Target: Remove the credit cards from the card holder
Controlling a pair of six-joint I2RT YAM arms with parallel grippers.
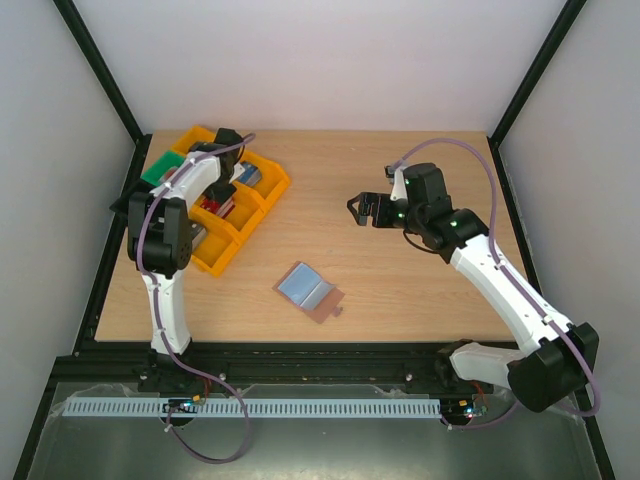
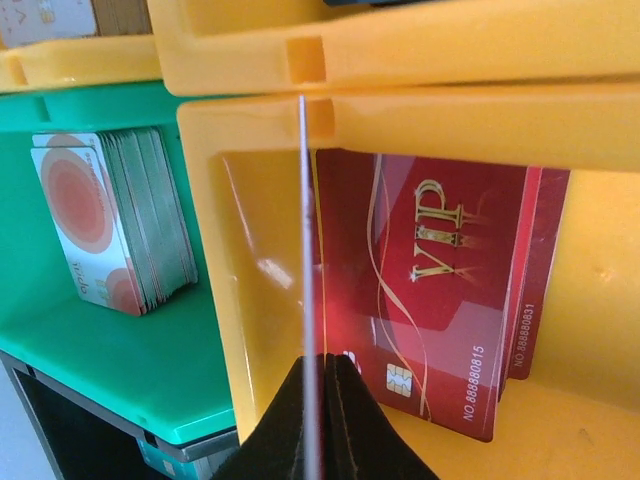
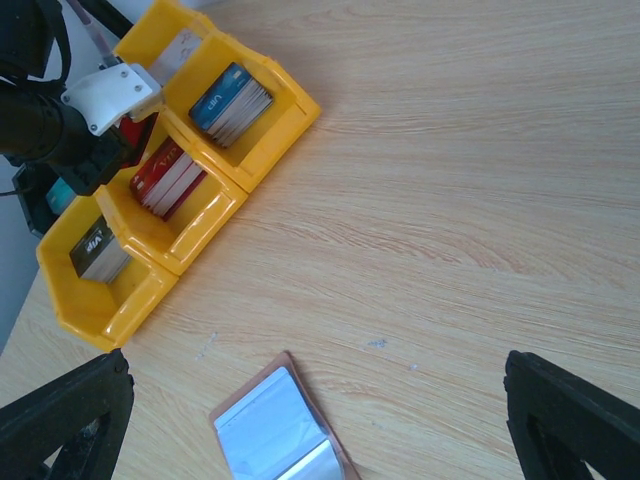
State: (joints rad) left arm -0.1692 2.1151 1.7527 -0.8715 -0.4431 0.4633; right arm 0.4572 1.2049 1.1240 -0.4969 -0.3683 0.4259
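The tan card holder (image 1: 323,312) lies open on the table near the front middle. Light blue-grey pockets cover its upper face, and they also show low in the right wrist view (image 3: 270,435). My left gripper (image 2: 322,362) is shut on one thin credit card (image 2: 303,230), seen edge-on. It holds the card upright inside a yellow tray (image 2: 250,300), beside red VIP cards (image 2: 440,290). My right gripper (image 1: 365,208) hovers open above the table, right of and beyond the holder. Nothing is between its fingers (image 3: 60,420).
A row of yellow trays (image 1: 262,195) stands at the back left, holding blue cards (image 3: 232,103), red cards (image 3: 165,180) and dark cards (image 3: 98,250). A green tray (image 2: 100,350) beside them holds a stack of white cards with orange circles (image 2: 85,220). Black frame posts edge the table.
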